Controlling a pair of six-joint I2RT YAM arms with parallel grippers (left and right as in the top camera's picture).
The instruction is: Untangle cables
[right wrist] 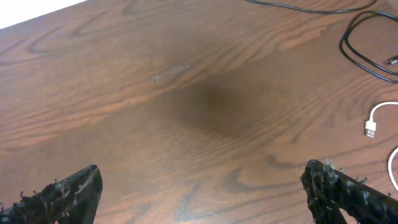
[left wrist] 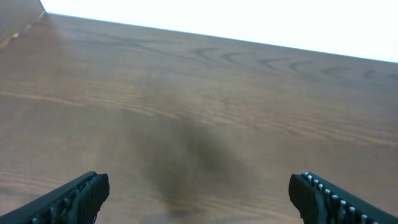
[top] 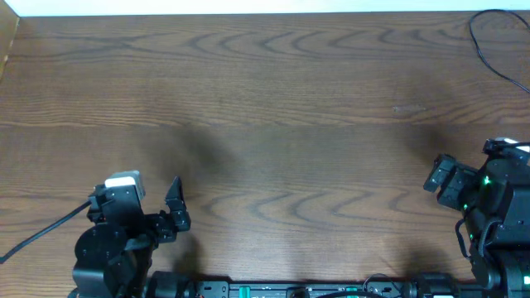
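In the right wrist view a thin black cord (right wrist: 364, 53) loops on the wooden table at the far right, its small plug near the frame edge. A white cord (right wrist: 380, 112) with a USB plug lies just below it, apart from the black one. In the overhead view only a thin black cord (top: 495, 51) shows, at the top right corner. My right gripper (right wrist: 202, 193) (top: 439, 178) is open and empty, left of the cords. My left gripper (left wrist: 199, 196) (top: 172, 211) is open and empty at the front left, far from them.
The wooden table (top: 273, 108) has a raised edge at the far left (top: 10, 45) and a white border along the back. A thick black arm cable (top: 41, 228) trails off at the front left.
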